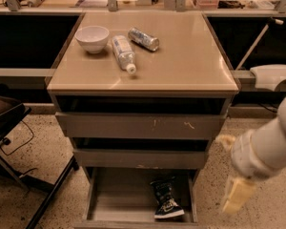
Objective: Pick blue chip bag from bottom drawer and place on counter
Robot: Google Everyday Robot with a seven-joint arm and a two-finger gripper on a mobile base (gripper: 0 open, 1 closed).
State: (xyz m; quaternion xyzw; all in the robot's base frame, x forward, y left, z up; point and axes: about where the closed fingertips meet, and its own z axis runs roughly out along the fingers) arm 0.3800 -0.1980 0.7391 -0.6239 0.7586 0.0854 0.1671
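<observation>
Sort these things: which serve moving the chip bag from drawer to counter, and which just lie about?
Job: crumpled dark-blue foil chip bag, in the open grey wooden bottom drawer; glossy beige counter; pale gripper, right of the drawer.
Lying about, on the counter: white bowl, clear plastic bottle, silver can.
</observation>
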